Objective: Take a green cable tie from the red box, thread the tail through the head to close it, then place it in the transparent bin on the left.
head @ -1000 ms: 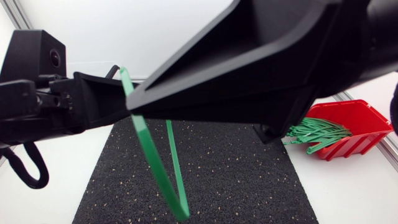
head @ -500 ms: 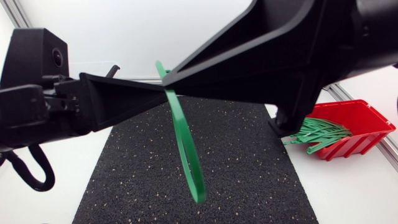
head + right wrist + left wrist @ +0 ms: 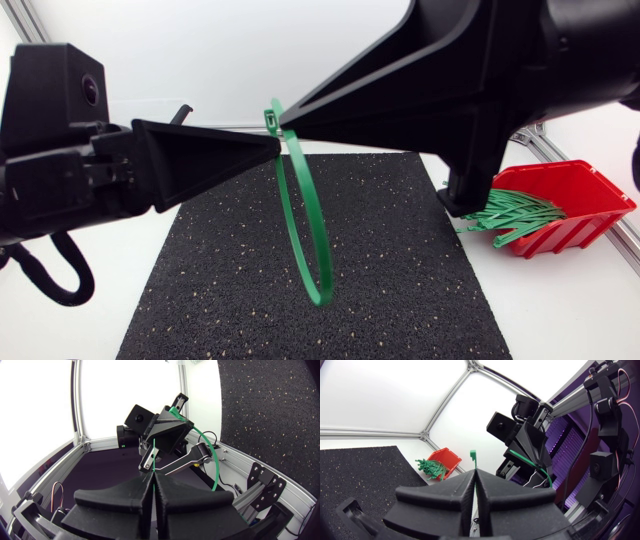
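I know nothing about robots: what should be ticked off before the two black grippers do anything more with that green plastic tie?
1. Left gripper shut on the green plastic cable tie: ok.
2. Right gripper shut on it too: ok.
3. Tie's head showing past the left gripper: ok.
4. Tail through the head: cannot tell.
5. Loop hanging free above the black speckled mat: ok.

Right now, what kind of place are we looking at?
Probably a lab bench for robot manipulation trials: left gripper and right gripper hold a green cable tie over a black speckled mat on a white table, with a red box of spare ties.
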Robot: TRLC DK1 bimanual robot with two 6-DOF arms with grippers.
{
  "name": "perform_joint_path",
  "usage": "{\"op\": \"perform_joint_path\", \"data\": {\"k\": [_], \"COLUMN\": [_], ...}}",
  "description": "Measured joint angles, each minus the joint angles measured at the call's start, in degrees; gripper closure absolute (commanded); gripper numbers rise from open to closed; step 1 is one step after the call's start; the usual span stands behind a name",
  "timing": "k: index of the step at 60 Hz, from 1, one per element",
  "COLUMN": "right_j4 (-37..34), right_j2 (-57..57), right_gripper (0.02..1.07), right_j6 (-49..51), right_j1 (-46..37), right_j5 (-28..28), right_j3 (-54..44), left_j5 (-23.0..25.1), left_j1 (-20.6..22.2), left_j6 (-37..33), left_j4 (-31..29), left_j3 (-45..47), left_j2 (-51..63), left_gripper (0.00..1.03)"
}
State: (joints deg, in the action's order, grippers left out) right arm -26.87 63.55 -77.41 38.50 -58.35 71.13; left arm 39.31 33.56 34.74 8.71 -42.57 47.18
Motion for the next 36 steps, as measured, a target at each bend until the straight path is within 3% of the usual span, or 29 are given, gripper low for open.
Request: {"op": "perform_joint_path", "data": {"k": [36], "right_j4": [-0.22], "right_j2": [3.61], "right_gripper": [1.01], "right_j6": [-0.66], "right_j1": [-0.39], "right_j5": [0.00], "right_j3": [0.00], "left_j5": [-1.90], "left_j1": [0.37], "left_j6": [-2.05], "left_j4": [0.63], "left_j3": [-0.02], "left_j2": [0.35], "left_gripper": [1.00]}}
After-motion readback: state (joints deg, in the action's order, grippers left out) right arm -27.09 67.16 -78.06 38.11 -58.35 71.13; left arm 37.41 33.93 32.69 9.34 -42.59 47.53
